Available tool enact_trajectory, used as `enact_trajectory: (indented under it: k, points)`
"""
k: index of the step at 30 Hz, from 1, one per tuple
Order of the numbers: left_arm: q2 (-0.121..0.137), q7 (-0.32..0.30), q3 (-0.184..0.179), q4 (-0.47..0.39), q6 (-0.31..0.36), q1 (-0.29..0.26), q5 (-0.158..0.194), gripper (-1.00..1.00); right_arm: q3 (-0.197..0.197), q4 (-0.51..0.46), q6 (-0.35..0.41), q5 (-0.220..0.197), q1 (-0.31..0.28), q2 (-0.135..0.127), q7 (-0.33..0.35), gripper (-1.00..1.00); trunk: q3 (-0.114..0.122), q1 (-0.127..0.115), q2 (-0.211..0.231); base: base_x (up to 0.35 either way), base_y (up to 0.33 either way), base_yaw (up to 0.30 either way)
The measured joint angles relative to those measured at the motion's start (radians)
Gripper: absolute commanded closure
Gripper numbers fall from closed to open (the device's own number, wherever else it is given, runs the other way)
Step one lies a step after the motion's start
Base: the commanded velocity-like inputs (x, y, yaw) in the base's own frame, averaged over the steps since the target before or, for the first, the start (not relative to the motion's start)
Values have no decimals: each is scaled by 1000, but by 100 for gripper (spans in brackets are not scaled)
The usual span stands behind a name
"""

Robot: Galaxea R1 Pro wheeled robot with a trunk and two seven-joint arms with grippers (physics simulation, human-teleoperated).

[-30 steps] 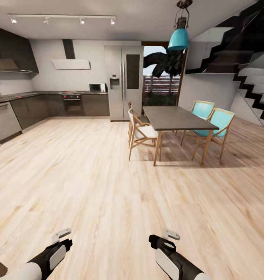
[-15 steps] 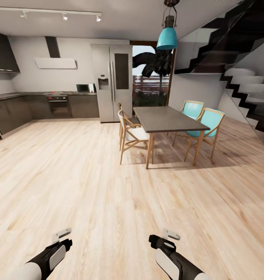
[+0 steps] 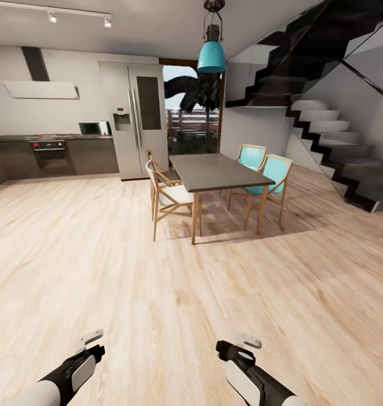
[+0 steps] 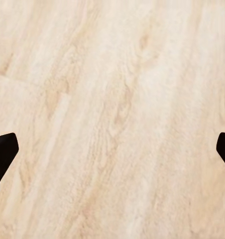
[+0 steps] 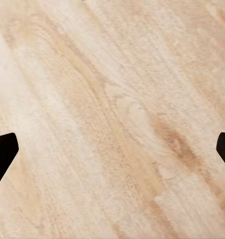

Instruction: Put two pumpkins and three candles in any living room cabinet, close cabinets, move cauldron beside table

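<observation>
Both forearms are white with black wrist sections and pale grey brackets.

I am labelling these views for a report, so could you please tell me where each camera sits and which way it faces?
Head view: on the robot's head, facing forward and down across the wood floor to the dining table, refrigerator and staircase; both forearms show.
Left wrist view: near the left gripper, looking down at the floor; dark fingers at both edges.
Right wrist view: near the right gripper, likewise facing floor; fingers spread wide.
Shared: both wrist views show the same pale planks, nothing held.
</observation>
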Motion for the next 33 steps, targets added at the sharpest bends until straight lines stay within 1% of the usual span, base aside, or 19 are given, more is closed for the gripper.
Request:
enact_trajectory:
  k: [6,33]
  points:
    - [-1,0,0,0,-13,0,1,-100,0,0,0,-3,0,0,0,-100,0,0,0,0,0,-278]
    - [0,0,0,0,-14,0,1,-100,-1,1,0,-4,0,0,0,-100,-6,0,0,0,0,-278]
